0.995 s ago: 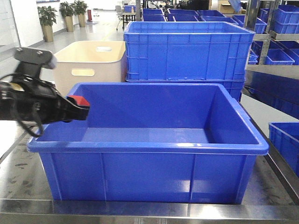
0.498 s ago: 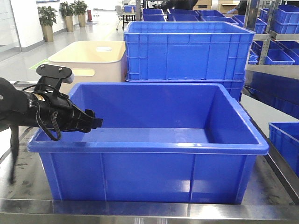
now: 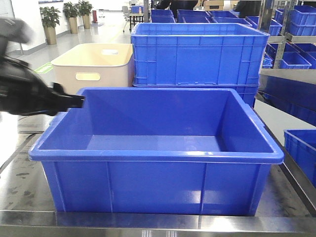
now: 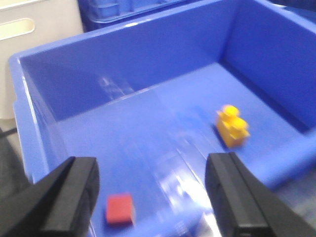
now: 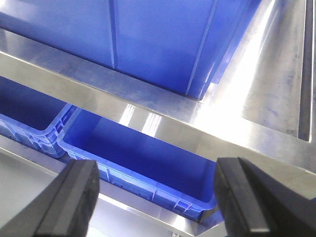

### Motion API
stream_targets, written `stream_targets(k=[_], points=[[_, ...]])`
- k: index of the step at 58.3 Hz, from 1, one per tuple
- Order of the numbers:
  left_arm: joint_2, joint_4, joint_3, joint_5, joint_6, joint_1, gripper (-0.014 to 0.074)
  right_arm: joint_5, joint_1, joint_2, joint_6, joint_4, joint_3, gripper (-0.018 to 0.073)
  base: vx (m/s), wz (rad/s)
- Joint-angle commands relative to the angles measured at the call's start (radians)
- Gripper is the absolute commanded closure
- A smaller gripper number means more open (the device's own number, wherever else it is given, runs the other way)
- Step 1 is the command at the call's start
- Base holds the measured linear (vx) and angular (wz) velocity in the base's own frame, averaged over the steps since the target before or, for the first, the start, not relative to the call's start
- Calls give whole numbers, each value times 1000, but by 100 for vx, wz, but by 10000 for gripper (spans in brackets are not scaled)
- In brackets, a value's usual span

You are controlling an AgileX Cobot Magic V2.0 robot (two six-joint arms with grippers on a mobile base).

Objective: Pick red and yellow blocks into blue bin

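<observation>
The blue bin (image 3: 158, 153) stands on the steel table in the front view. In the left wrist view its floor (image 4: 148, 143) holds the small red block (image 4: 120, 208) near the close wall and the yellow studded block (image 4: 231, 127) further right. My left gripper (image 4: 153, 197) hangs open above the bin's left end, nothing between its fingers (image 4: 74, 197); in the front view it is a blurred black shape (image 3: 74, 101) at the bin's left rim. The right gripper (image 5: 155, 197) is open higher than the table edge, off to the side of the bin's outer wall (image 5: 148, 39).
A beige tub (image 3: 94, 64) with a handle cut-out and a taller blue crate (image 3: 197, 52) stand behind the bin. Another blue crate (image 3: 301, 148) sits at the right. In the right wrist view a low blue crate (image 5: 138, 158) lies under the steel table edge (image 5: 163, 116).
The left gripper held the red block over the bin's left rim a second ago; it let go, and now draws back leftward and upward, blurred. The red block lies on the bin floor.
</observation>
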Motion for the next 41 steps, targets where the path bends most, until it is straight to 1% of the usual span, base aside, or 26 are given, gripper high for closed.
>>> stream_targets(k=[1, 6, 10, 13, 17, 26, 37, 41], points=[[-97, -34, -18, 48, -2, -4, 74, -75, -3, -4, -10, -13, -28, 32, 0, 0], [-175, -90, 50, 95, 0, -4, 88, -75, -3, -4, -10, -11, -28, 32, 0, 0], [-248, -127, 131, 89, 10, -4, 97, -75, -3, -4, -10, -10, -28, 32, 0, 0], [-309, -139, 195, 73, 30, -4, 99, -75, -3, -4, -10, -10, -28, 32, 0, 0], [-384, -139, 287, 50, 48, -4, 99, -74, -3, -4, -9, -10, -28, 32, 0, 0], [-553, -134, 477, 28, 54, -4, 99, -74, -3, -4, -9, -10, -28, 32, 0, 0], [-724, -90, 662, 23, 50, -4, 99, -71, -3, -4, -4, -8, -28, 32, 0, 0], [-767, -70, 720, -4, 47, -4, 99, -71, -3, -4, -4, -2, -28, 32, 0, 0]])
